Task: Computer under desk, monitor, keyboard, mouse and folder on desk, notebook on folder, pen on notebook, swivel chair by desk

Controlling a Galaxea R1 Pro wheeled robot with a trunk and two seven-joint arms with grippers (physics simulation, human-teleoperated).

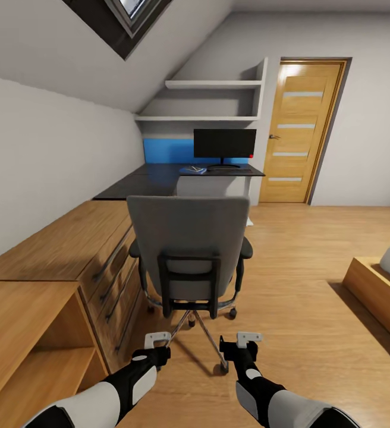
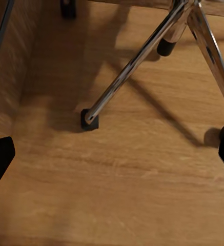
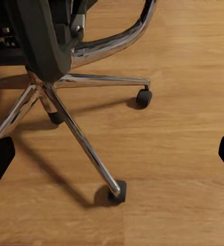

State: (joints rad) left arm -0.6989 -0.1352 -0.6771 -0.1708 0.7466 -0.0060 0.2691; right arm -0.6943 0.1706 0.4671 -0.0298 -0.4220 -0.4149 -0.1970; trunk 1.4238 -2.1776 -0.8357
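Note:
The swivel chair stands in front of me with its grey back toward me, hiding its seat. Its chrome spokes and casters show on the floor in both wrist views. My left gripper and right gripper hang open and empty, low behind the chair base. Farther back, the black desk carries the monitor, the keyboard in front of it, and a flat blue thing to the keyboard's left. A light-grey box, apparently the computer, stands under the desk.
A low light-wood cabinet with drawers runs along the left wall, close to the chair. A bright blue wall panel and shelves sit behind the desk. A wooden door is at the back, a bed corner at right.

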